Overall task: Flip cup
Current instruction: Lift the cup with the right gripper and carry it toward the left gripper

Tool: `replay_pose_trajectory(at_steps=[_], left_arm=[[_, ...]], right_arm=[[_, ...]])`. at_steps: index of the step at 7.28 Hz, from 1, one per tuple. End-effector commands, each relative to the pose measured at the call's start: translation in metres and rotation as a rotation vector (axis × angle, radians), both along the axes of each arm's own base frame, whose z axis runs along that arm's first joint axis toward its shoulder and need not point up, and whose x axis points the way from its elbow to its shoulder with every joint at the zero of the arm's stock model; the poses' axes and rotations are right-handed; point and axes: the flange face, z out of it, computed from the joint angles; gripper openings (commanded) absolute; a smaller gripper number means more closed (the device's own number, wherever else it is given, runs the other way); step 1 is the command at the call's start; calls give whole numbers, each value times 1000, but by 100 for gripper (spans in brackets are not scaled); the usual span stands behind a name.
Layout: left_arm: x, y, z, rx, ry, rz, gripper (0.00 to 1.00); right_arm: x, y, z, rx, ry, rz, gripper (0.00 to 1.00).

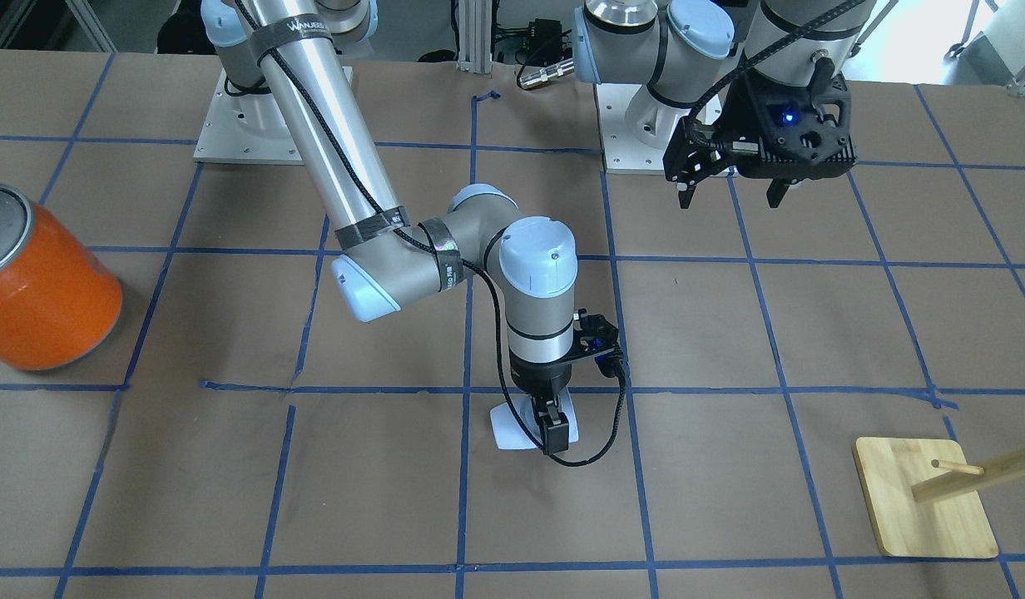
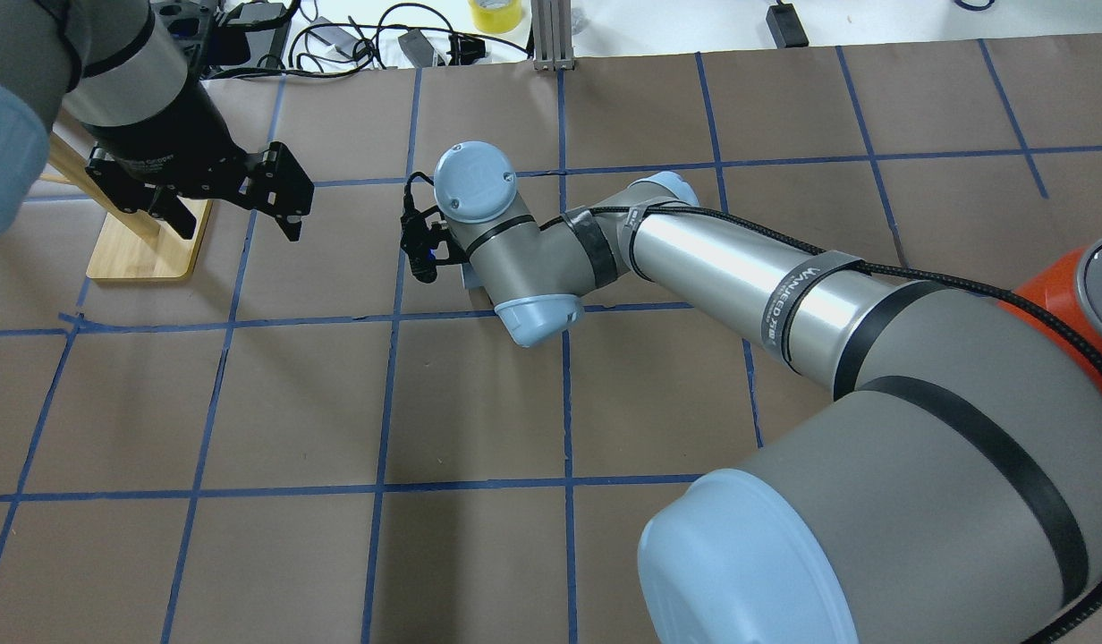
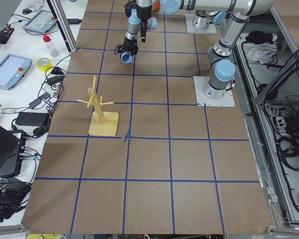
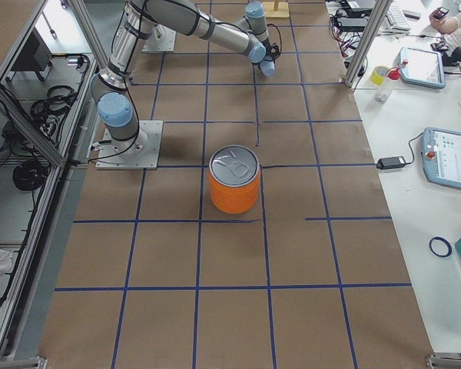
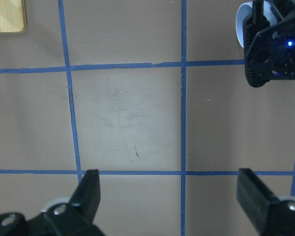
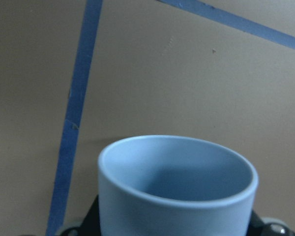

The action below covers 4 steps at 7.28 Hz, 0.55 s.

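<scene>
The cup (image 1: pixel 512 426) is a small pale blue tumbler near the table's middle. My right gripper (image 1: pixel 554 428) points down and is shut on it. In the right wrist view the cup (image 6: pixel 177 196) fills the bottom between the fingers (image 6: pixel 91 216), with its open mouth turned toward the camera. I cannot tell whether it touches the table. It also shows in the left wrist view (image 5: pixel 242 24). My left gripper (image 1: pixel 733 190) hangs open and empty above the table, apart from the cup, and it shows in the overhead view (image 2: pixel 238 201) too.
A large orange can (image 1: pixel 42 283) with a silver top stands at the table end on my right side. A wooden peg stand (image 1: pixel 924 499) on a square base stands on my left side. Blue tape lines grid the brown table.
</scene>
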Motion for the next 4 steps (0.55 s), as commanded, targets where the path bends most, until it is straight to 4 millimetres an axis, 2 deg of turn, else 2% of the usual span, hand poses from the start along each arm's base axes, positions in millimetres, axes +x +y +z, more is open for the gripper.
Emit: replay_pose_trajectory(at_steps=[1, 3, 4], left_arm=[[0, -1, -1, 0, 2, 0, 100], [0, -1, -1, 0, 2, 0, 100], [0, -1, -1, 0, 2, 0, 100]], right_arm=[[1, 1, -2, 5, -6, -7, 98], [1, 0, 0, 7, -23, -35, 100], [-2, -3, 11, -6, -32, -47, 100]])
